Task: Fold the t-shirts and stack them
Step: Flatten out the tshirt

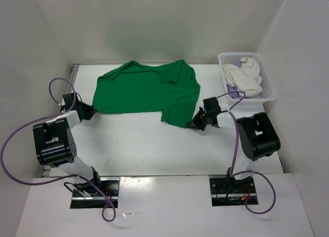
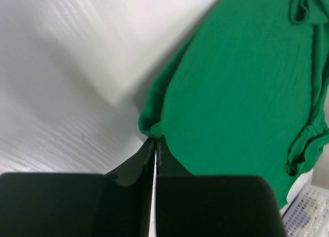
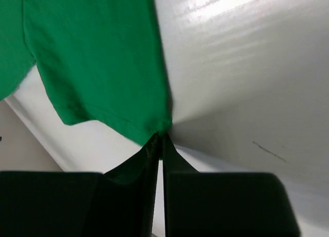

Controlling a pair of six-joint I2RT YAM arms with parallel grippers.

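Overhead, the green t-shirt (image 1: 146,90) lies spread across the back of the counter (image 1: 139,144), collar toward the right, its right side hanging lower than its left. The left fingers (image 1: 86,112) are at its near-left corner and the right fingers (image 1: 198,123) at its near-right corner. From up here you cannot tell how either pair stands.

The wrist cameras settle it. In the left wrist view the left fingers (image 2: 154,149) are together, pinching a small pucker of the green hem. In the right wrist view the right fingers (image 3: 158,147) are clamped on the very tip of the corner, cloth fanning away from them.

The overhead view shows the white basket (image 1: 270,88) in the back-right corner. The white t-shirt (image 1: 247,75) is heaped inside it, and a sliver of the lavender t-shirt (image 1: 232,93) shows underneath. The left wrist view catches only a blurred edge of that basket.

As for room, there is bare counter in front of the shirt's near edge, between the two arms. The side walls stand close outside each arm, and the basket sits just beside the shirt's collar end.
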